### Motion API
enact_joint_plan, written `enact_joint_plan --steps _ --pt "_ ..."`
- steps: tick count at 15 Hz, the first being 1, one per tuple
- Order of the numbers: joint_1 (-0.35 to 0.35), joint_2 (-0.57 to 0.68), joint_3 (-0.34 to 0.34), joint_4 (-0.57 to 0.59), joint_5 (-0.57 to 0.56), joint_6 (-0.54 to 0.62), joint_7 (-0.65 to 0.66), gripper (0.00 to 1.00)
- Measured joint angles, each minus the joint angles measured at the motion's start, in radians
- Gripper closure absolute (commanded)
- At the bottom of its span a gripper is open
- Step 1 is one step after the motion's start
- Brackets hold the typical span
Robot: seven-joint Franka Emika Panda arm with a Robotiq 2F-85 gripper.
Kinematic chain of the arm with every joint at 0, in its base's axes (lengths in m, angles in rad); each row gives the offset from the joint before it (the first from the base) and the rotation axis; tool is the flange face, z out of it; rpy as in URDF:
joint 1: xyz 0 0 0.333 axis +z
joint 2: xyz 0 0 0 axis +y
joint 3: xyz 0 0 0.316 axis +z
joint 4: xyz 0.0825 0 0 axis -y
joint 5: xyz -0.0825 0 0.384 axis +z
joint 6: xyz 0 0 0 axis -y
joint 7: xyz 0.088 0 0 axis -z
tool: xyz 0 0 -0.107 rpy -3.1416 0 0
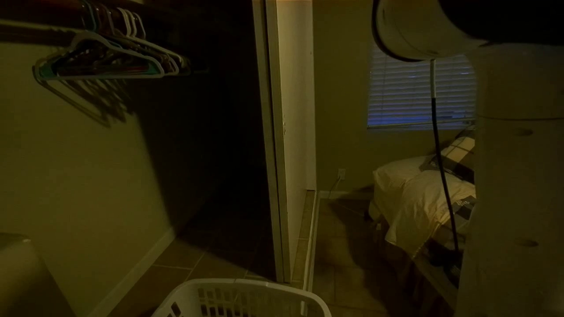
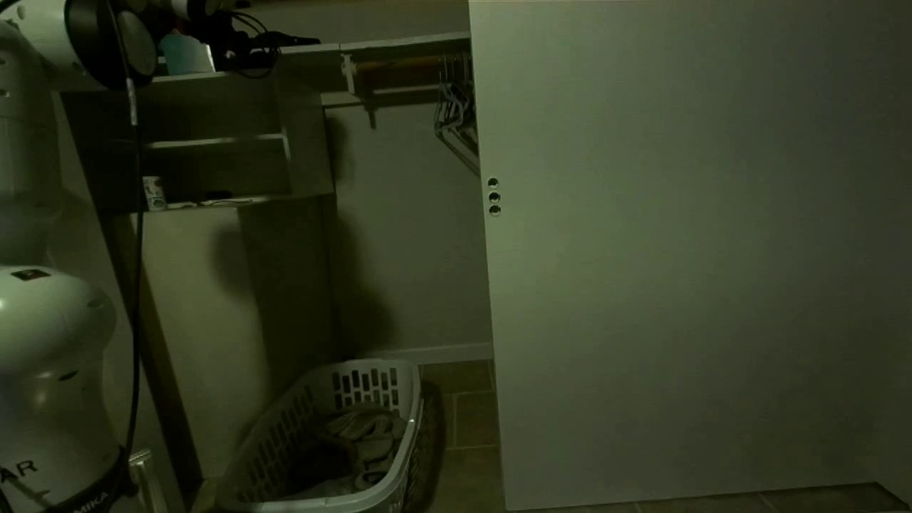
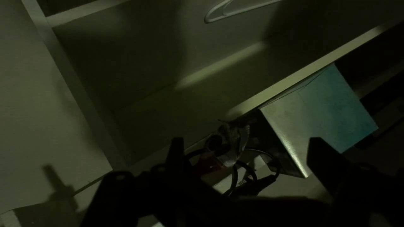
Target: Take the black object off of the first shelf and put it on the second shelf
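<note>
My gripper [image 3: 246,145] is open in the wrist view, its two dark fingers wide apart with nothing held. A black corded object [image 3: 260,184] with a looped cable lies on the top shelf board, seen between and below the fingertips, partly hidden by the gripper's dark body. In an exterior view, a dark tangle with cables [image 2: 249,46] shows at the top shelf [image 2: 235,73]; I cannot separate gripper from object there. A small dark item [image 2: 217,194] lies on the lowest shelf [image 2: 249,201]. The middle shelf [image 2: 214,141] is above it.
A teal-and-white box [image 3: 325,104] stands right of the cable, with a clear bag [image 3: 235,146] and a red item [image 3: 208,165] nearby. A white can [image 2: 153,192] stands on the lowest shelf. A laundry basket [image 2: 410,427], hangers [image 2: 452,114] and a sliding door [image 2: 677,249] are around.
</note>
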Motion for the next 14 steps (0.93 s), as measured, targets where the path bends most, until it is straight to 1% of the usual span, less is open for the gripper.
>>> enact_joint_plan --steps 3,7,10,14 --pt "0.003 0.004 0.002 0.0 0.0 0.004 0.0 0.0" --pt "0.03 0.037 0.01 0.003 -0.005 0.064 0.001 0.0" --pt "0.055 0.074 0.009 0.018 -0.03 0.12 0.002 0.0" --pt "0.077 0.123 0.007 0.065 -0.081 0.154 0.008 0.01"
